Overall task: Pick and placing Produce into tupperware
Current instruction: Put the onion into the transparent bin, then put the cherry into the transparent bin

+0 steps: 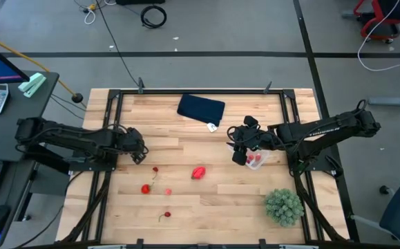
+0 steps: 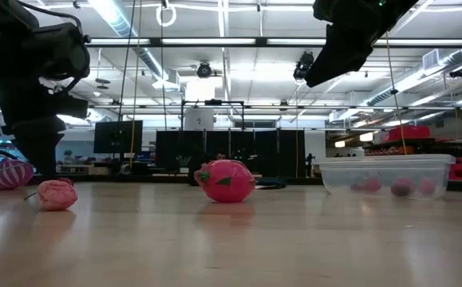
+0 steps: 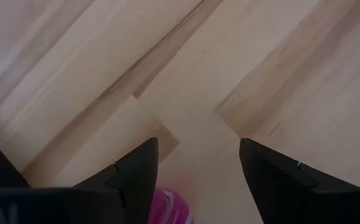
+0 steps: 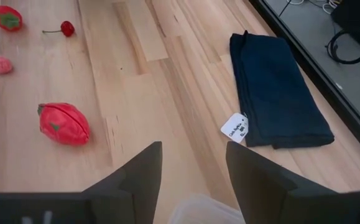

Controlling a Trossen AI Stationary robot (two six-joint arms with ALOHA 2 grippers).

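The clear tupperware (image 1: 258,161) sits right of the table's centre with pink and red pieces inside (image 2: 400,186). My right gripper (image 1: 240,153) hangs open, high above its left rim (image 4: 204,211). Loose produce lies on the wood: a big red piece (image 1: 198,172) (image 4: 63,124), a red one (image 1: 145,188), a small pink one (image 2: 57,194), and two cherries (image 1: 155,169) (image 1: 165,216). My left gripper (image 1: 139,153) is open, low over the table's left part. A purple striped piece (image 3: 167,210) shows between its fingers, near their base. My left gripper points down at the table with the purple striped piece (image 3: 167,210) between its open fingers. Whether a finger touches it, I cannot tell.
A folded navy cloth (image 1: 201,108) with a white tag (image 4: 234,126) lies near the far edge. A bushy green plant (image 1: 284,206) stands at the near right. Black frame rails (image 1: 108,124) run along the table's left and right sides. Bare wood stretches between the loose pieces and the container.
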